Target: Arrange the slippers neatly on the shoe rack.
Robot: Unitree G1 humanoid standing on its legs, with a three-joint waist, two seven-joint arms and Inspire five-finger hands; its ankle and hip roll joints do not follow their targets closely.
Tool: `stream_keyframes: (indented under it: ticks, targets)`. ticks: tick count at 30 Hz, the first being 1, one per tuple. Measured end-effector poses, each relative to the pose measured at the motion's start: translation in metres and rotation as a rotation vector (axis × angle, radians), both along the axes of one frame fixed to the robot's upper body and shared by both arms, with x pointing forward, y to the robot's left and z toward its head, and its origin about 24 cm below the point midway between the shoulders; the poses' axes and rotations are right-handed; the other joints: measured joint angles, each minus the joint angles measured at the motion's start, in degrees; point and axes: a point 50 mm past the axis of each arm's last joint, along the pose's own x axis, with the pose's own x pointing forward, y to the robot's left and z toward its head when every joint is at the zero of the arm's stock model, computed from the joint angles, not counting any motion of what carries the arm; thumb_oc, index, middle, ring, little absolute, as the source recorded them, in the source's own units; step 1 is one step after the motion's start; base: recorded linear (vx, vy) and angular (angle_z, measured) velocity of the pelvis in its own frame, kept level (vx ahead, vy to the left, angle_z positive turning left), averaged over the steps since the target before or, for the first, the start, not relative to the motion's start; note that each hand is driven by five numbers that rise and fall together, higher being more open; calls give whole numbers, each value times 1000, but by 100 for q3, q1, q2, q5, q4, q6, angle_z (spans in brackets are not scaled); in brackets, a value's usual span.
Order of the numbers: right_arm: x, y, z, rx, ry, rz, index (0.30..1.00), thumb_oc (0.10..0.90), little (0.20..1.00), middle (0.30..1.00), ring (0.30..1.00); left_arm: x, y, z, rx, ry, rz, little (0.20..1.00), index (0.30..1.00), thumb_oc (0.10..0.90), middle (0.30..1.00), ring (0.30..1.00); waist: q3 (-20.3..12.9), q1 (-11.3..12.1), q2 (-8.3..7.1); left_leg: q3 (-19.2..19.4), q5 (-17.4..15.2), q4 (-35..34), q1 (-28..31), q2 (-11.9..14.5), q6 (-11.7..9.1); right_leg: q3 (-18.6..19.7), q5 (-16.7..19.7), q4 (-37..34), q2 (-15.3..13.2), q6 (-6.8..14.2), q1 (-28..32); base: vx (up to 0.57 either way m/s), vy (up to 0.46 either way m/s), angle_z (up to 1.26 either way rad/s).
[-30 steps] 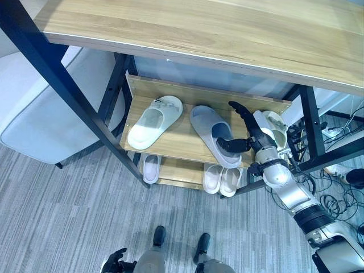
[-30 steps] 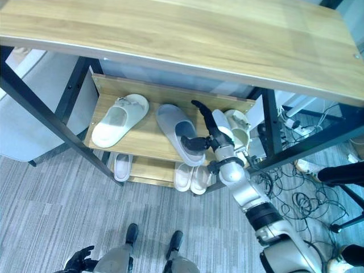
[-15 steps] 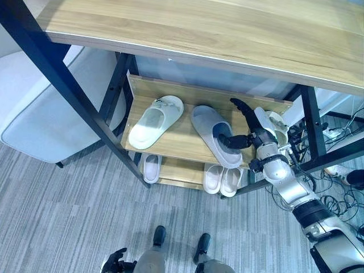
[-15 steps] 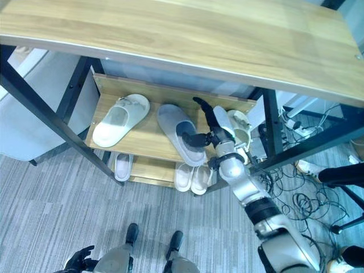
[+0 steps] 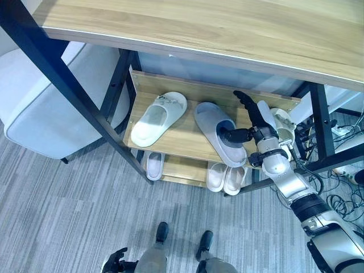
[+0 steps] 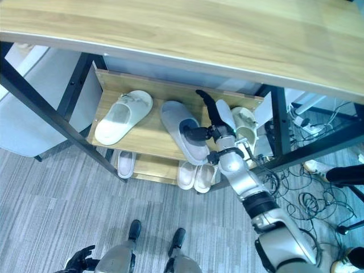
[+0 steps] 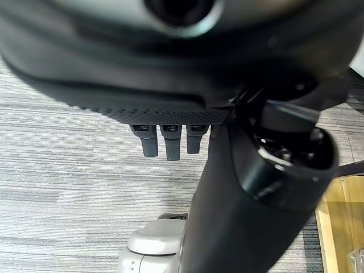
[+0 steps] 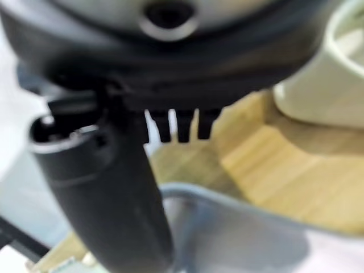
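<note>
The right robot hand [image 5: 250,128] reached in under the light wooden bench [image 5: 227,28] to the upper shelf of the wooden shoe rack [image 5: 182,142], its thumb hooked into the opening of the grey-blue foam slipper [image 5: 219,133] while its fingers stood straight above the strap, so it was spread wide and pressing on the slipper rather than clamped round it. That slipper lay skewed, its near end hanging over the shelf's front edge. To its left, well apart, lay a pale mint slipper [image 5: 156,116] angled the other way, and at the far right of the shelf, behind the hand, sat a cream slipper [image 6: 244,122]. On the lower shelf rested a single white slipper [image 5: 153,165] and a white pair [image 5: 224,177]. The left robot hand [image 5: 114,263] hung low by the floor, its fingers open and empty. To do this step well, the hand would probably need to turn the grey-blue slipper square to the shelf and slide it back from the edge, keeping the thumb's pull gentle lest it tip off.
</note>
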Motion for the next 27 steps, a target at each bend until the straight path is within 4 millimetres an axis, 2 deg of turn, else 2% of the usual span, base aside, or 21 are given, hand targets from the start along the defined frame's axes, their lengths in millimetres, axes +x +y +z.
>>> stream_keyframes:
  ticks: [1, 2, 3, 4, 5, 10, 21, 27]
  targets:
    - [0, 3, -1, 5, 3, 7, 900, 800, 900, 900, 900, 1, 0, 0, 0, -4, -1, 900, 900, 800, 900, 900, 12, 2, 8, -2, 4, 0, -13, 0, -1, -1, 0, 0, 0, 0, -10, -14, 2, 3]
    - [0, 6, -2, 6, 7, 15, 714, 676, 714, 714, 714, 1, -1, 0, 0, -6, -7, 900, 900, 800, 900, 900, 14, 14, 11, -5, 7, 0, -32, 0, -1, -1, 0, 0, 0, 0, -27, 0, 0, 0]
    - [1, 9, -3, 12, 6, 23, 608, 605, 608, 608, 608, 1, -1, 0, -2, -9, 0, 900, 900, 800, 900, 900, 15, 13, 12, -5, 10, 0, -55, 1, -3, 0, 0, 0, 0, 0, -56, 0, 0, 0]
    - [1, 13, -2, 20, 3, 31, 385, 456, 385, 385, 385, 2, -1, 1, -4, -12, 2, 900, 900, 800, 900, 900, 16, 14, 14, -6, 20, 1, -87, 1, -5, 0, 1, 0, 0, -1, -86, 0, 0, 0]
    - [2, 14, -1, 24, 2, 34, 300, 400, 300, 300, 300, 3, -1, 1, -5, -14, 6, 900, 900, 800, 900, 900, 19, 17, 20, -8, 23, 1, -98, 2, -6, -1, 1, 0, -1, -1, -96, 0, 0, 0]
    - [5, 21, 5, 26, -19, 49, 300, 400, 300, 300, 300, 8, -2, 2, -9, -27, 0, 900, 900, 800, 900, 900, 62, 77, 85, -16, 24, 1, -107, -1, -5, 0, 1, 0, 1, -2, -100, 0, 0, 0]
    - [4, 22, 5, 37, -20, 50, 300, 400, 300, 300, 300, 11, -3, 3, -9, -35, -3, 900, 900, 800, 900, 900, 63, 128, 82, -17, 24, 1, -42, -2, -4, 1, 2, 1, 2, -2, -31, 0, 0, 0]
    - [-7, 23, 3, 46, -32, 73, 300, 400, 300, 300, 300, 12, -1, 3, -8, -38, 3, 900, 900, 800, 900, 900, 79, 82, 24, -10, 25, 1, 30, -3, -4, 8, 2, 1, 0, -2, 36, 0, 0, 0]
